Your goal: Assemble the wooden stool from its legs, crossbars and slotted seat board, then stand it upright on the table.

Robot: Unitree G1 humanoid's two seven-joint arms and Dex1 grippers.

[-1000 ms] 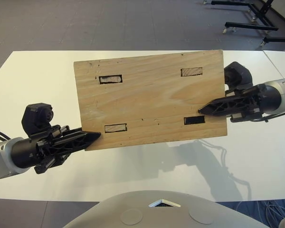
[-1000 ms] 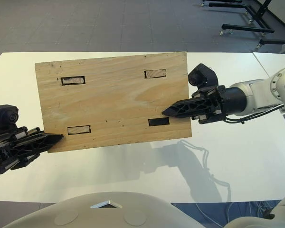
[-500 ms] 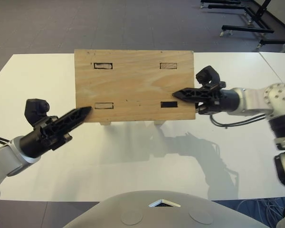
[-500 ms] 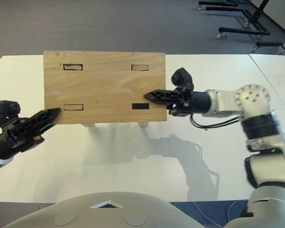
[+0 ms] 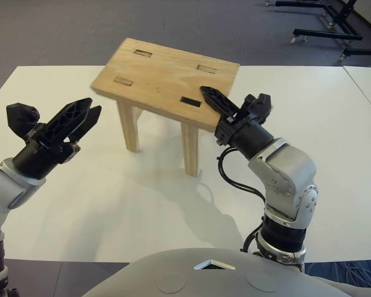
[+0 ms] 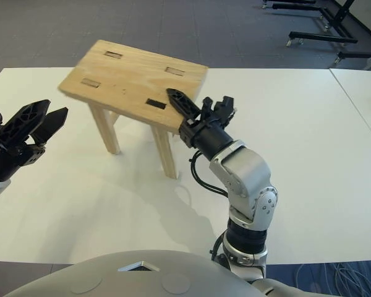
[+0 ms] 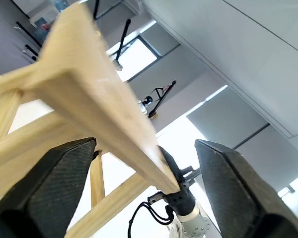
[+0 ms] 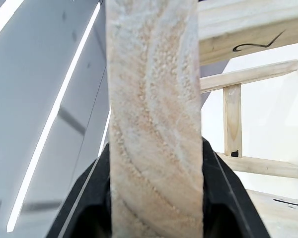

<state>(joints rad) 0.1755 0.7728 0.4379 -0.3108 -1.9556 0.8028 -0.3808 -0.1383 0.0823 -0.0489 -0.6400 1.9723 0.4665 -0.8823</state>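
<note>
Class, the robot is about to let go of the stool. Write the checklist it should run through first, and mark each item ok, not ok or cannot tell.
1. Stool stands legs down with the seat board on top: ok.
2. All legs rest on the table: cannot tell; the far ones are hidden under the seat.
3. Right gripper is shut on the seat board's edge: ok.
4. Left gripper is open and apart from the stool: ok.
5. Every slot is filled: cannot tell; the slot beside the right gripper looks dark.
</note>
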